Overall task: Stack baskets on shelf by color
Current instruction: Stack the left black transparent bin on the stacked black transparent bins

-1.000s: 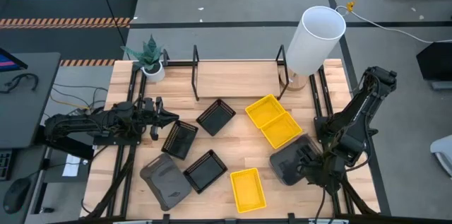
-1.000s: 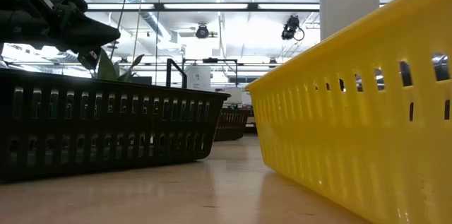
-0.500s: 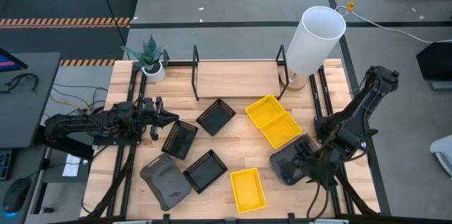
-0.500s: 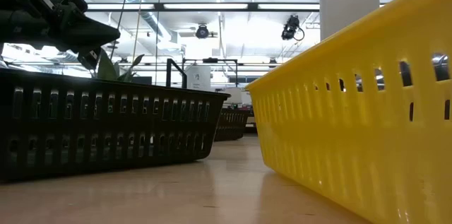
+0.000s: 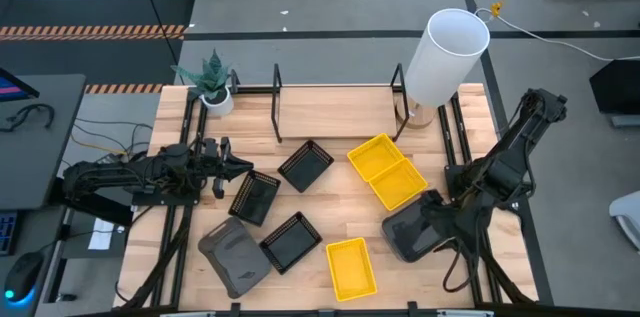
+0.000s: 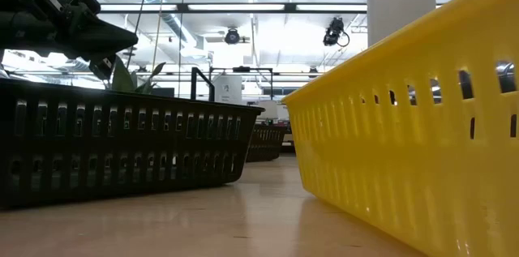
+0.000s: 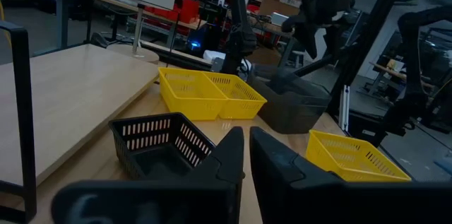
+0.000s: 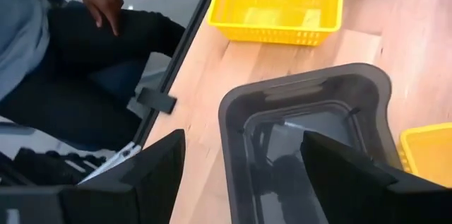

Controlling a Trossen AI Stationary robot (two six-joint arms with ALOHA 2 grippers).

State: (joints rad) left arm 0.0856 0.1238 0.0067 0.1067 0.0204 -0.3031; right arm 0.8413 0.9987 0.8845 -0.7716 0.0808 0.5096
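Left end effector hovers with its fingers pressed almost together and nothing between them, at the tabletop's left side, well to the left of the shelf and just beside a black slatted basket. Forward of the shelf, going from left to right, lie a dark grey basket near the front edge, a second black basket touching it, and a third black basket closest to the shelf board, just in front of its left half. Further right, two yellow baskets sit side by side and touching, just in front of the shelf's right half, and a single yellow basket lies well forward of them near the front edge. A potted plant stands by the shelf's left upright and a white lamp shade rises over its right end. The shelf board itself is bare. Right end effector hangs with its fingers spread wide over another dark grey basket, well forward and to the right of the shelf; in the right wrist view the fingers straddle one end of that basket without closing on it. A seated person shows beyond the tabletop's edge there.
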